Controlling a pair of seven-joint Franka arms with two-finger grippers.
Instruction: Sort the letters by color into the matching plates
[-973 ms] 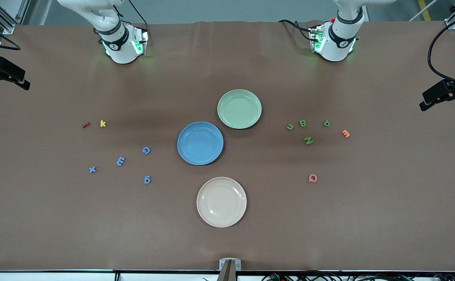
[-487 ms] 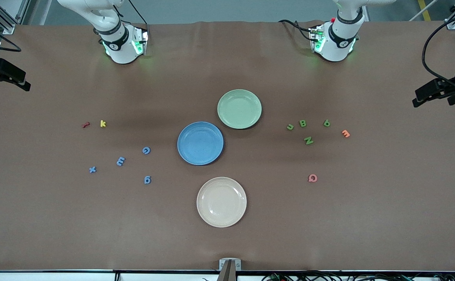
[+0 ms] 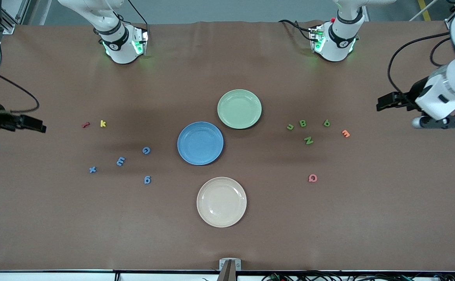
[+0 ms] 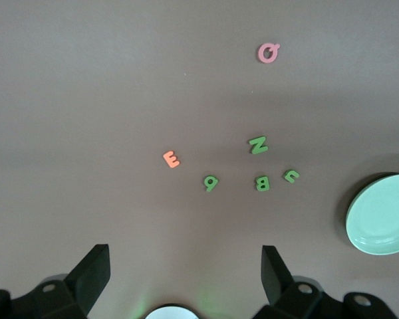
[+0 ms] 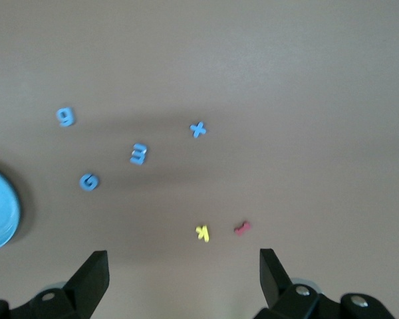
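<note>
Since a second ago: both arms swung inward from the table ends, letters and plates unmoved.

Front view: left gripper (image 3: pixel 383 104) near green letters (image 3: pixel 308 140); right gripper (image 3: pixel 36 127) near blue letters (image 3: pixel 120 160); blue plate (image 3: pixel 200 143) and green plate (image 3: pixel 239 109) mid-table, empty.

Left wrist view: jaws wide, empty; orange E (image 4: pixel 171 159) just beside green 6 (image 4: pixel 211 182), so easily mis-grabbed.

Right wrist view: jaws wide, empty.

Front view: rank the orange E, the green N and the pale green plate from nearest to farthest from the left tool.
1. Orange E, toward the left arm's end of the table, closest to the left tool.
2. Green N, in the green cluster, more toward the plates.
3. Pale green plate, mid-table, beside the blue plate.
</note>
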